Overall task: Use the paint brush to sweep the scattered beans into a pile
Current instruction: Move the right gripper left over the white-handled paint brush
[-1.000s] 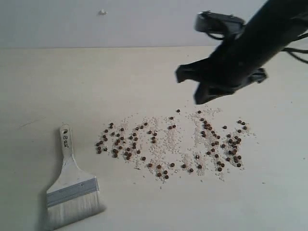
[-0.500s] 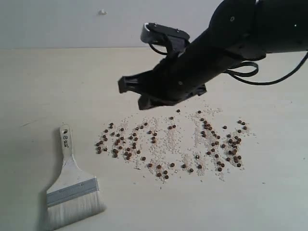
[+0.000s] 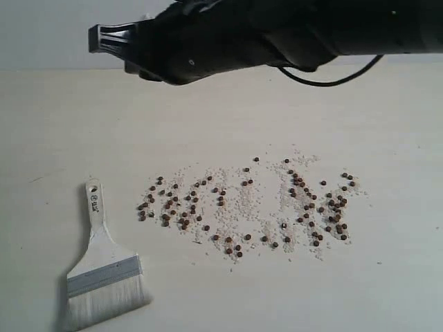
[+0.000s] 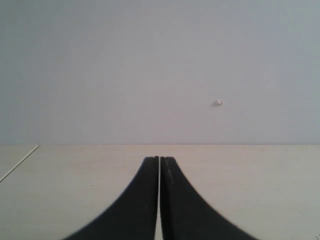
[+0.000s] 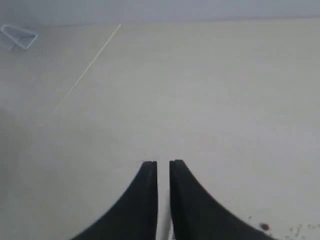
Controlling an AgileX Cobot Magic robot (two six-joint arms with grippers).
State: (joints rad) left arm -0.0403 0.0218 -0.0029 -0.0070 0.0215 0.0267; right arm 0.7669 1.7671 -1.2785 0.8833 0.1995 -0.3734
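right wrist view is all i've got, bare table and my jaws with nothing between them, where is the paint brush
observer: The paint brush lies flat on the table, untouched, at the lower left of the exterior view, bristles toward the camera.
operator: and the beans
observer: The beans are scattered in a wide band to the right of the brush, mixed with whitish grains.
operator: left arm holding anything
observer: No. The left gripper has its jaws shut on nothing and faces the wall.
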